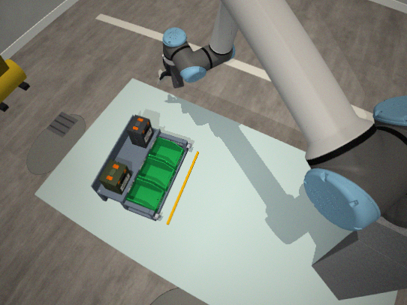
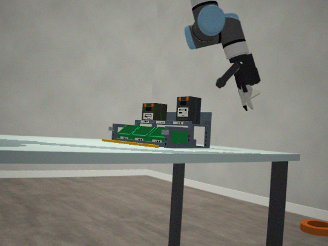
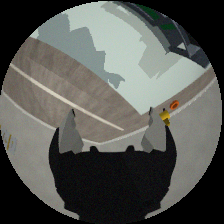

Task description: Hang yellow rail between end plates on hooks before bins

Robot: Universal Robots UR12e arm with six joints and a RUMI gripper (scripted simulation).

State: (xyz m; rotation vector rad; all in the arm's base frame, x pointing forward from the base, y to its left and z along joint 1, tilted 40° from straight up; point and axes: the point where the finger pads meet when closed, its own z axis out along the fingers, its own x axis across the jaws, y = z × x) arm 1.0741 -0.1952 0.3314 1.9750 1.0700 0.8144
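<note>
The yellow rail [image 1: 182, 188] [image 2: 130, 142] lies flat on the pale table [image 1: 233, 223] [image 2: 151, 157], just in front of the three green bins [image 1: 155, 172] [image 2: 139, 131] and parallel to them. The two hooks [image 1: 189, 144] [image 1: 159, 216] [image 2: 110, 128] [image 2: 164, 132] with small end plates stick out at the ends of the grey rack [image 1: 120, 155] [image 2: 206, 128]; nothing hangs on them. My gripper [image 1: 170, 78] [image 2: 246, 105] [image 3: 111, 108] is open and empty. It hangs high in the air beyond the table's far edge, away from the rack and the rail.
Two dark boxes [image 1: 140, 130] [image 1: 114, 176] [image 2: 188, 105] [image 2: 154, 111] stand on the rack behind the bins. The robot's base block [image 1: 360, 264] sits at the table's near right corner. An orange ring [image 2: 314, 226] lies on the floor. A yellow cart [image 1: 9, 78] stands at far left.
</note>
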